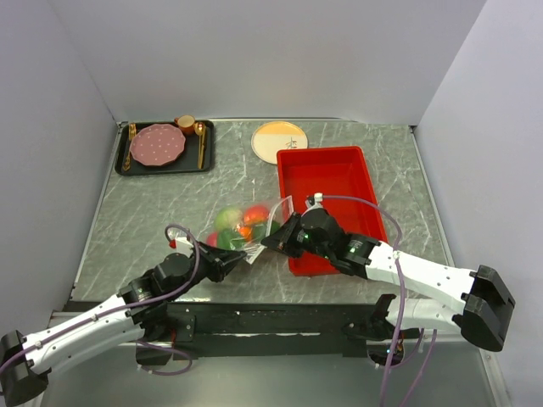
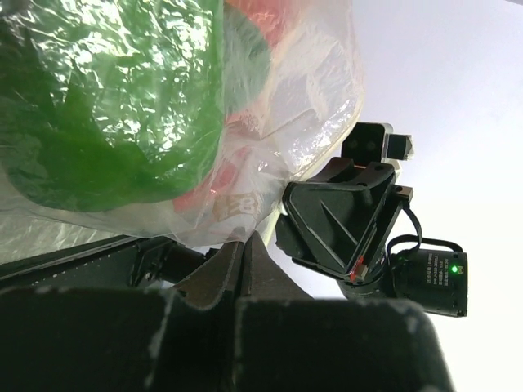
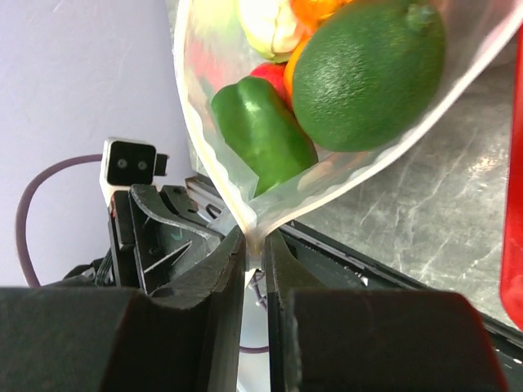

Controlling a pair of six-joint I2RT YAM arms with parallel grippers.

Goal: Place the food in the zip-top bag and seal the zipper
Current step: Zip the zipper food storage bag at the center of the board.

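Evidently the filling was done and the sealing step was in hand.

- **Left gripper** (image 2: 245,251): black fingers pressed together on a fold of the clear crinkly plastic zip-top bag (image 1: 254,222), at its near edge.
- **Right gripper** (image 3: 255,243): fingers likewise pinched tight on the bag's thin edge. It faced the left one, close by and apparently not touching.
- **Bag:** it sat between the two grippers over the marbled grey table (image 1: 153,212). Whether it rested there or hung free could not be told.
- **Toy food:** it sat inside the bag. A dimpled green lime (image 3: 368,73) and a glossy green pepper (image 3: 260,122) lay nearest the right fingers. Smooth orange, red and pale rounds were crowded behind them.
- **Zipper strip:** it could not be picked out, so whether any length was closed was unclear.

Judged next move: one gripper anchors an end of the mouth while the other presses along it. The film looked thin and slippery, and the lumpy load would likely tug at the mouth.

Just right of the bag stood a glossy red rectangular plastic tray (image 1: 356,170). Farther off lay a round cream-and-yellow plate (image 1: 280,142). At the far left was a flat black tray (image 1: 123,165) carrying a pink scalloped plate (image 1: 156,145).
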